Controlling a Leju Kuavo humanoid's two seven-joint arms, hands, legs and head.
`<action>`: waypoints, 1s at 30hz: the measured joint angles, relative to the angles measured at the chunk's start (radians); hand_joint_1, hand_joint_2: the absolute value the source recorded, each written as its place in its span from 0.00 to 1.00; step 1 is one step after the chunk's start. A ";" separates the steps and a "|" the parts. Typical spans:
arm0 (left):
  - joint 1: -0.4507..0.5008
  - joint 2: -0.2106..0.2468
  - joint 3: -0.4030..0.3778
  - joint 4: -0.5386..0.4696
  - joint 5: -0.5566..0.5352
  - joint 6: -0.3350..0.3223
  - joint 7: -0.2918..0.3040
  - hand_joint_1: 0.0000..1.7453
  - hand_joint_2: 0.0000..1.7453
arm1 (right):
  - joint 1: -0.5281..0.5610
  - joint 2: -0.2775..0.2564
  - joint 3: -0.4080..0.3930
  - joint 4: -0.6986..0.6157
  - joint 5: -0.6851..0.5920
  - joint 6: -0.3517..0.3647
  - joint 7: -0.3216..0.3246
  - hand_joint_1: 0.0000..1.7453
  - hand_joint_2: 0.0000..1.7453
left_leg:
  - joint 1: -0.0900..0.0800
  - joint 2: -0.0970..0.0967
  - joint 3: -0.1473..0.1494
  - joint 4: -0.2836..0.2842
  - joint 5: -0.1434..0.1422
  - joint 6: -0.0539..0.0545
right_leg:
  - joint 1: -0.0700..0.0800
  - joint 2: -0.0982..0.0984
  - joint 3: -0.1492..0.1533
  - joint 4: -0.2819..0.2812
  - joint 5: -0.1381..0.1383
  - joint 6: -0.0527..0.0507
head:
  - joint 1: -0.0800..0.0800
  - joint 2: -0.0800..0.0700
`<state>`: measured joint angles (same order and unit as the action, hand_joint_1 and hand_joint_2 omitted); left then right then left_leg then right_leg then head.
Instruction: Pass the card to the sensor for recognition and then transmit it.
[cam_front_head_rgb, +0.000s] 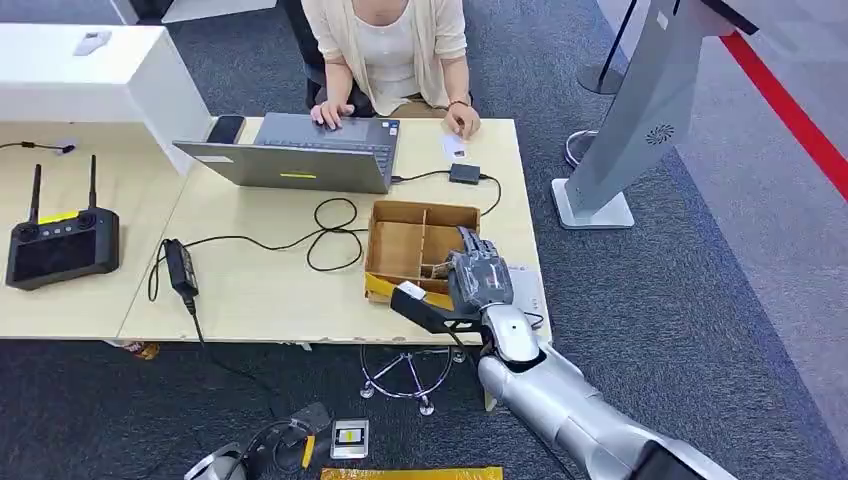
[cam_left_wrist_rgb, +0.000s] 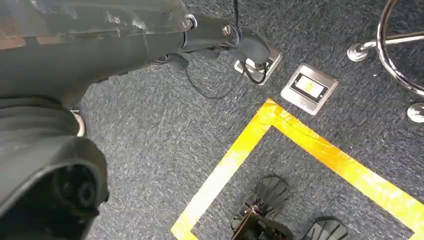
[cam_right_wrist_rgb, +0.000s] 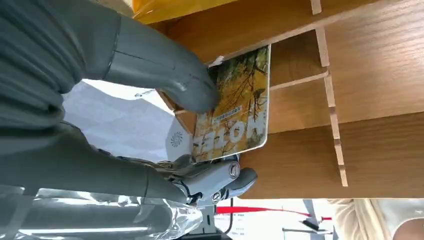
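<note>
Now R hand (cam_right_wrist_rgb: 150, 115) pinches card (cam_right_wrist_rgb: 235, 107) in wooden box (cam_front_head_rgb: 400, 245).

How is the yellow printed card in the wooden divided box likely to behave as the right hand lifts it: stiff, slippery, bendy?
The yellow printed card looks flat and straight-edged between thumb and fingers, so probably stiff. Its surface seems glossy, so it may slide in the right hand. Thin, likely light, it might catch on the wooden divided box.

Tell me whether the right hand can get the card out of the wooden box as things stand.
Probably yes. The right hand already pinches the yellow card between thumb and fingers inside the open-topped wooden box, and nothing covers it above.
</note>
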<state>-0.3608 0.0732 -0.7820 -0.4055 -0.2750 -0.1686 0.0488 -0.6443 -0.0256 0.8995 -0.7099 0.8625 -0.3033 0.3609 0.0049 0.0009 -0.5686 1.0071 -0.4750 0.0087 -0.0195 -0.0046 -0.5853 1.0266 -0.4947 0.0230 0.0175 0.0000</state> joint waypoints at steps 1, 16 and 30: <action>0.000 0.000 0.000 0.000 0.000 0.000 0.000 0.00 0.00 | 0.000 0.000 0.000 0.000 0.000 0.000 0.000 1.00 1.00 | 0.000 0.000 0.000 0.000 0.000 0.000 | 0.000 0.000 0.000 0.000 0.000 0.000 | 0.000 0.000; 0.000 -0.001 -0.004 0.000 -0.013 0.000 0.000 0.00 0.00 | 0.001 0.000 -0.002 0.000 0.000 -0.003 -0.006 1.00 1.00 | 0.000 0.000 0.000 0.000 0.000 0.000 | 0.000 0.000 0.000 0.000 0.000 0.000 | 0.000 0.000; -0.013 -0.003 -0.021 0.000 -0.033 -0.035 -0.020 0.00 0.00 | -0.094 -0.031 -0.010 -0.144 0.119 0.175 0.111 1.00 1.00 | 0.000 0.001 0.000 0.000 0.000 0.000 | 0.000 0.001 0.000 0.000 0.000 0.000 | 0.000 0.000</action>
<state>-0.3741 0.0706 -0.8034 -0.4059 -0.3082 -0.2033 0.0286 -0.7386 -0.0568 0.8900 -0.8541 0.9815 -0.1278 0.4723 0.0049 0.0014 -0.5682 1.0073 -0.4748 0.0085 -0.0195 -0.0036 -0.5853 1.0268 -0.4946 0.0230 0.0175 0.0000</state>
